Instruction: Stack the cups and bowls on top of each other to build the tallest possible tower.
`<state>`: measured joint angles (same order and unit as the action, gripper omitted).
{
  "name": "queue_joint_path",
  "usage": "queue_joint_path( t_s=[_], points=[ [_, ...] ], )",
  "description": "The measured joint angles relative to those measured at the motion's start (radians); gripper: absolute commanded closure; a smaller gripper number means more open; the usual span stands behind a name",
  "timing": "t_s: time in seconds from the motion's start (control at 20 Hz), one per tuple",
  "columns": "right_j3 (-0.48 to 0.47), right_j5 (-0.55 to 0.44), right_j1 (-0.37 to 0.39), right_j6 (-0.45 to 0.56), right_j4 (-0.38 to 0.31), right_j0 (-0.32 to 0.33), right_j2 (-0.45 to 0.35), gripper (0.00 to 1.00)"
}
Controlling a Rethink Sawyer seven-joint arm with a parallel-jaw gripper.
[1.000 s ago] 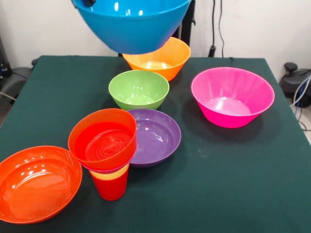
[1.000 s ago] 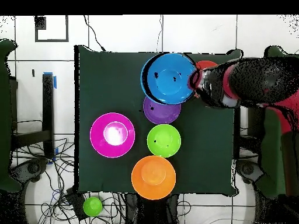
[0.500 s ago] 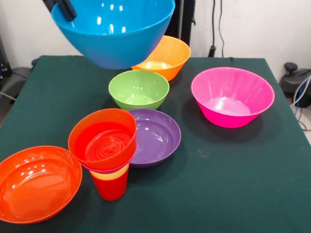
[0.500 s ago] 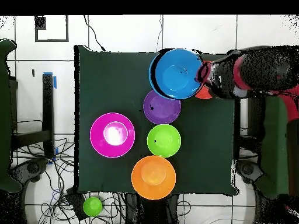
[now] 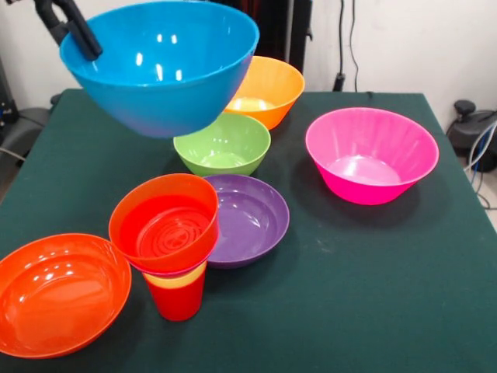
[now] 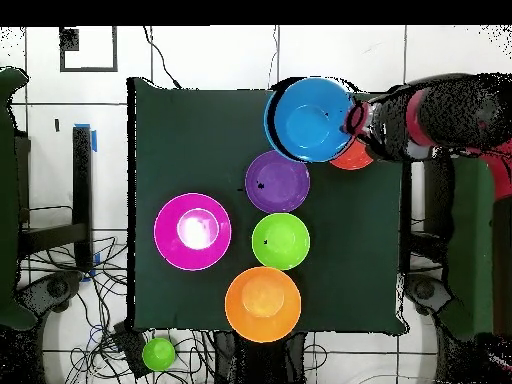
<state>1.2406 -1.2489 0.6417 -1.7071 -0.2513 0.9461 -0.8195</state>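
Above the tabletop I carry the big glossy blue plastic bowl, my gripper with its jaws clamped on the rim, lifted clear so it can drop onto the tower, a red-cup-based stack beside the shallow purple bowl.

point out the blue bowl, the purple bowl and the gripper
Large blue plastic bowl point(image 5: 167, 81): front view, outer wall, held in the air.
Shallow purple plastic bowl point(image 5: 247, 217): front view, inner floor.
Black gripper point(image 5: 68, 29): front view, the fingers clamped on the blue bowl's rim.
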Motion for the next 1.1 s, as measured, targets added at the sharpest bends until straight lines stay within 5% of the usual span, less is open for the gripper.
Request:
queue_joint_path(
  t_s=[1.1],
  points=[
    [-0.113,0.0,-0.122,0.079,-0.055,0.007,-0.003,1.0]
  ],
)
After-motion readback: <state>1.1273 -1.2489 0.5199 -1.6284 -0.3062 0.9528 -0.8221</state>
